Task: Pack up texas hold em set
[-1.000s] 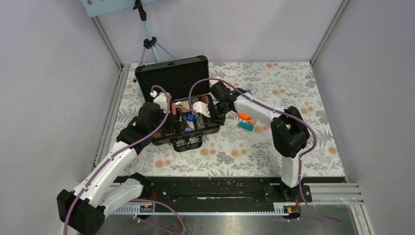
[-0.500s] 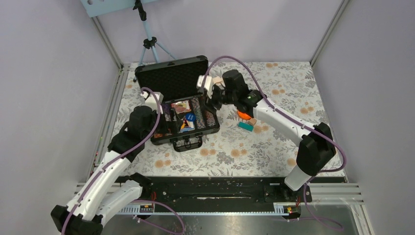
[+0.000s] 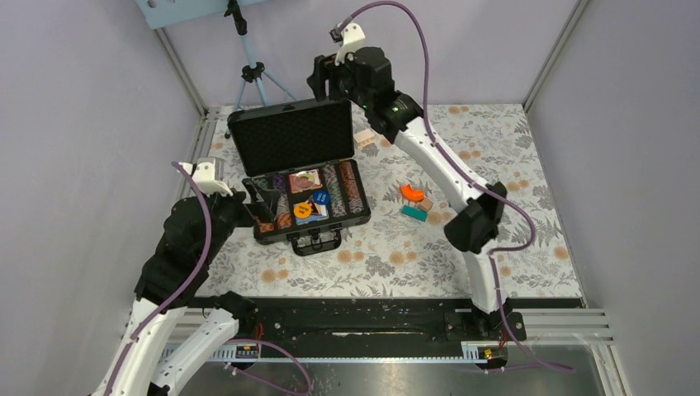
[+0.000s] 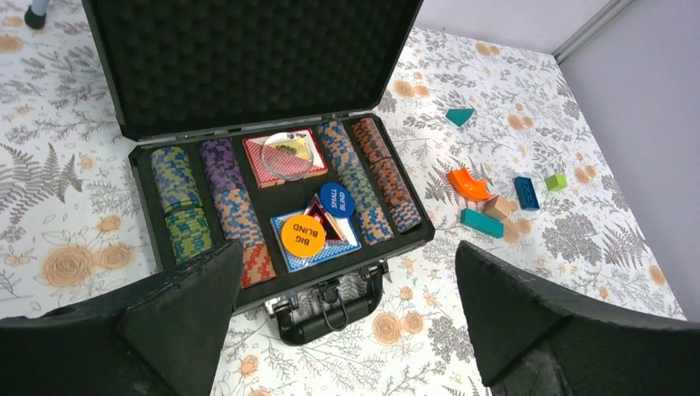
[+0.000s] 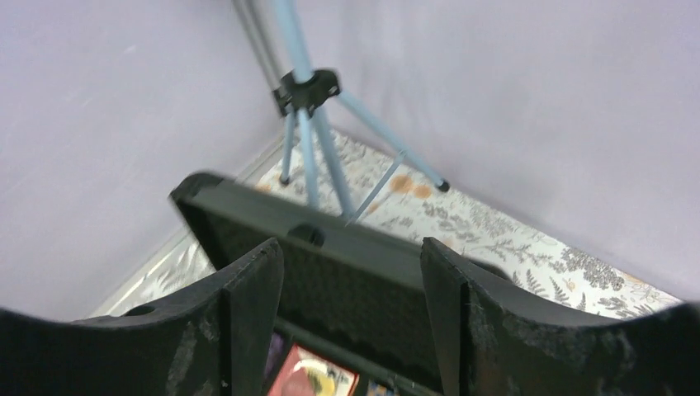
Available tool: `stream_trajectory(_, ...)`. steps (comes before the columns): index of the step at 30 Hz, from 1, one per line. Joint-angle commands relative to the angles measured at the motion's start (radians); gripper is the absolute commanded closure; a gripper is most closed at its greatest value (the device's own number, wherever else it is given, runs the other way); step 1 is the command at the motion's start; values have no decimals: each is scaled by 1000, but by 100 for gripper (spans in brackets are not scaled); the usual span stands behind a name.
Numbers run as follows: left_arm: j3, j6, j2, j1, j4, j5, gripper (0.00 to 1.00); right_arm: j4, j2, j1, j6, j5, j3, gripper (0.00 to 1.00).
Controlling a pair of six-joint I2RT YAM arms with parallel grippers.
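The texas hold em set is a black briefcase [image 3: 357, 216] lying open with its foam-lined lid [image 3: 290, 136] standing up at the back. Its base holds rows of striped chips [image 4: 234, 206], two card decks [image 4: 283, 161], an orange Big Blind disc [image 4: 303, 235] and a blue Small Blind disc [image 4: 336, 200]. My left gripper [image 3: 257, 208] hovers open at the case's near left corner; in the left wrist view the gripper [image 4: 347, 330] frames the handle [image 4: 330, 301], holding nothing. My right gripper [image 3: 323, 82] is raised high behind the lid, open and empty, with the lid's top edge [image 5: 347, 239] below the gripper [image 5: 351, 272].
Right of the case lie an orange curved block [image 3: 412, 193], a teal block [image 3: 413, 212] and a wooden block [image 3: 364, 137]. The left wrist view also shows a blue block [image 4: 526, 192] and a green one [image 4: 556, 181]. A tripod [image 3: 252, 74] stands behind the lid by the wall.
My right arm rose out of the case and swung back above the lid, its jaws widening. My left arm drew back toward the near left, clear of the chips.
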Motion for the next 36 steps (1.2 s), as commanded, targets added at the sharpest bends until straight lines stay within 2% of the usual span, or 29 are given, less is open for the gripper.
stream_trajectory(1,8,-38,-8,6,-24,-14,1,-76,185,-5,54,199,252,30)
stream_trajectory(4,6,-34,-8,6,-32,-10,1,-60,273,-14,52,268,348,28)
stream_trajectory(10,-19,-32,-20,5,-38,-6,1,16,354,-63,148,308,346,34)
stream_trajectory(13,-36,-37,-25,5,-39,-8,1,14,393,-74,157,275,363,35)
stream_trajectory(21,-77,-31,-29,6,-36,-28,1,-129,412,-70,188,250,369,37)
stream_trajectory(27,-75,-36,-26,6,-38,-25,1,-239,320,-70,204,150,279,46)
stream_trajectory(36,-47,-45,-21,6,-68,-22,1,-287,106,-71,236,-25,30,51)
